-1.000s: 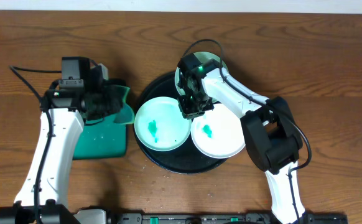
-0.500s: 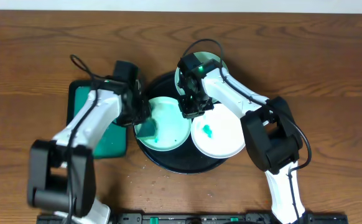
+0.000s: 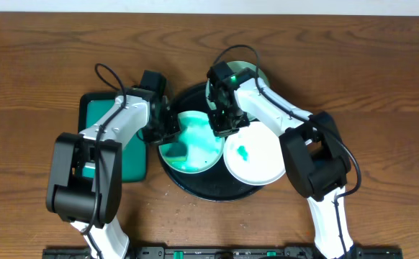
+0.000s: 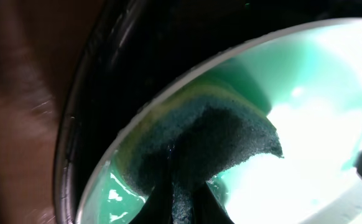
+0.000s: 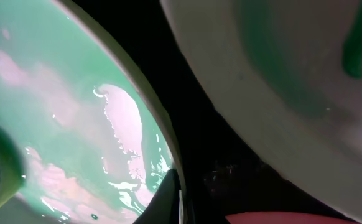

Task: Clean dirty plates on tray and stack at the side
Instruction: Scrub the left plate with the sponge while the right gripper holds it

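Observation:
The black round tray holds two plates side by side. The left plate is wet with smeared green. The right plate is white with a green spot. A third plate is partly hidden behind the right arm. My left gripper is shut on a dark green sponge, which presses on the left plate's near-left part. My right gripper is shut on the left plate's rim, one finger inside it.
A green rectangular tray with a black rim lies left of the round tray, under the left arm. The right plate's edge lies close beside the right gripper. Brown wooden table all around.
My left gripper came from over the green tray onto the left plate with the sponge. The green spot there is now smeared across the plate. The right gripper stayed on the rim.

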You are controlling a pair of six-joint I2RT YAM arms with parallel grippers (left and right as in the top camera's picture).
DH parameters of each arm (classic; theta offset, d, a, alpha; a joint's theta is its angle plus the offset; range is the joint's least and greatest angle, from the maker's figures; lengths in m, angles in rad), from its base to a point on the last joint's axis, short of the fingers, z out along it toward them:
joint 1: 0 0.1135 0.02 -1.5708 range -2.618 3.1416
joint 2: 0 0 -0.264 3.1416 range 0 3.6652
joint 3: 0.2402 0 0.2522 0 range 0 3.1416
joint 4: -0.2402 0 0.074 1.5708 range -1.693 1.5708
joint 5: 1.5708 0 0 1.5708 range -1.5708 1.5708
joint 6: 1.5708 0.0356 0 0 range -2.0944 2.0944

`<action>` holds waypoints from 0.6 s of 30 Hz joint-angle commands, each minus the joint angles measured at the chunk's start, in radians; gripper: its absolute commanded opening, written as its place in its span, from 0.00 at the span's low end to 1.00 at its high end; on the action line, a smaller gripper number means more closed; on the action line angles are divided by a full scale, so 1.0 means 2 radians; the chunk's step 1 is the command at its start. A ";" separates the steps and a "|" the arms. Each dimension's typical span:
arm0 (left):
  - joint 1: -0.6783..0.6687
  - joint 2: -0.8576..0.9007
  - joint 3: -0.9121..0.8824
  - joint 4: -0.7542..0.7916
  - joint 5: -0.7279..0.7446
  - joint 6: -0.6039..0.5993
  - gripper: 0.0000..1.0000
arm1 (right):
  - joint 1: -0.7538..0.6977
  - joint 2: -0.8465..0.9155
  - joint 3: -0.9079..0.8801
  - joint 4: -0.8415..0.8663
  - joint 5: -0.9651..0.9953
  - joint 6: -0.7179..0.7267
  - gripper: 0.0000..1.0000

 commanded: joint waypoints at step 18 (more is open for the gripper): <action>-0.087 0.056 -0.018 0.113 0.235 -0.010 0.07 | 0.007 0.007 0.000 0.002 -0.020 -0.002 0.02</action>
